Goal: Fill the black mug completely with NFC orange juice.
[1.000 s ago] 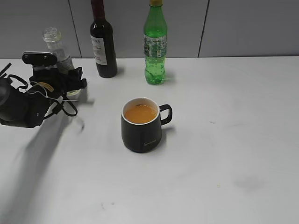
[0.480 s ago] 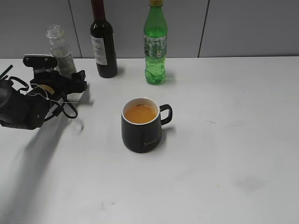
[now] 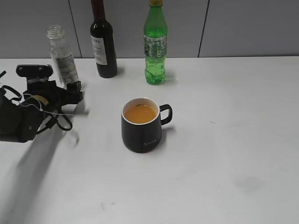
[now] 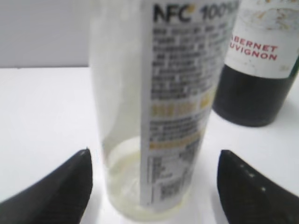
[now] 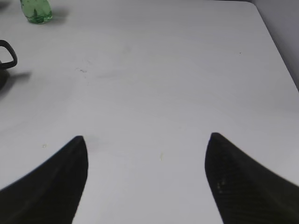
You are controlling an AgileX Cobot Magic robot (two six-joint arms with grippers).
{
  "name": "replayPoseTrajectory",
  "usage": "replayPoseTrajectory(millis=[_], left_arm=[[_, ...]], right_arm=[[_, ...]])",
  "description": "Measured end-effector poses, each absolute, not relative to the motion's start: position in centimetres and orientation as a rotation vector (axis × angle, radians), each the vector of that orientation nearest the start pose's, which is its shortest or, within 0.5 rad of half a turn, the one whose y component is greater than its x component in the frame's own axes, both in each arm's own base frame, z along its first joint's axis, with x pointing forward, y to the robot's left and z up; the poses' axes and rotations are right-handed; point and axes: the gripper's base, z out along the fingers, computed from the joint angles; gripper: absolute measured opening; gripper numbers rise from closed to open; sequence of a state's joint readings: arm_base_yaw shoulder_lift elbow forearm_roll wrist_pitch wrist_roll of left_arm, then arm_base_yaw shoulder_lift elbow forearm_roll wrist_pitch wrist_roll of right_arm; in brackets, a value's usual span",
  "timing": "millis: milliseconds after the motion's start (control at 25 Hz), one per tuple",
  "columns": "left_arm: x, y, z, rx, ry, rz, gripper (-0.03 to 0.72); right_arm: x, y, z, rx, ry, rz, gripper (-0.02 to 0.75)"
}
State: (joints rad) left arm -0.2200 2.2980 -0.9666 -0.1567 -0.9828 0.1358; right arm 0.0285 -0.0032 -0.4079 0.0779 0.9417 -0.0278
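Mug (image 3: 142, 125) stands near the middle of the table (image 3: 224, 154), upright, handle toward the right of the exterior view, its white inside showing orange juice (image 3: 140, 113) up to a little below the rim. Whether that counts as full is a judgement; it looks close to full but not brimming.

Behind and to the left stands the NFC bottle (image 3: 62, 55), upright on the table, capless, and to all appearance drained: the left wrist view shows clear walls with only a pale film at the bottom (image 4: 154, 107). Its long axis is vertical. The left gripper (image 3: 70, 93) sits just in front of it, toward the camera side, with its jaws spread and holding nothing; in the left wrist view the two black fingers (image 4: 56, 186) flank the bottle with bare table on either side, so the bottle is let go and stands free. From this claw the bottle lies straight ahead and close, while the mug lies well off to its right.

Beyond the bottle are a wine bottle (image 3: 103, 39) and a green bottle (image 3: 155, 44), both upright by the back wall.

The right gripper (image 5: 147, 154) is out of the exterior view; its own camera shows the jaws apart over bare table, gripping nothing, with the mug's handle (image 5: 7, 53) at the far left edge. The left arm is plainly the nearer one to the bottle, and its likely next move is to grasp it.
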Motion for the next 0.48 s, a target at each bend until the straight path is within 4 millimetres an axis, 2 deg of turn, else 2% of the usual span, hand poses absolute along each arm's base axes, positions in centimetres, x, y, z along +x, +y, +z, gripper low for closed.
replayPoseTrajectory(millis=[120,280,480], left_arm=[[37.9,-7.2,5.7,0.144,1.864,0.011,0.639],[36.0,-6.7,7.6,0.141,1.911,0.007,0.634],[34.8,-6.9,13.0,0.144,2.027,-0.046,0.629]], right_arm=[[0.9,0.6,26.1,-0.051,2.012,0.093,0.592],[0.9,0.6,26.1,-0.051,2.012,0.093,0.592],[0.9,0.6,26.1,-0.051,2.012,0.093,0.592]])
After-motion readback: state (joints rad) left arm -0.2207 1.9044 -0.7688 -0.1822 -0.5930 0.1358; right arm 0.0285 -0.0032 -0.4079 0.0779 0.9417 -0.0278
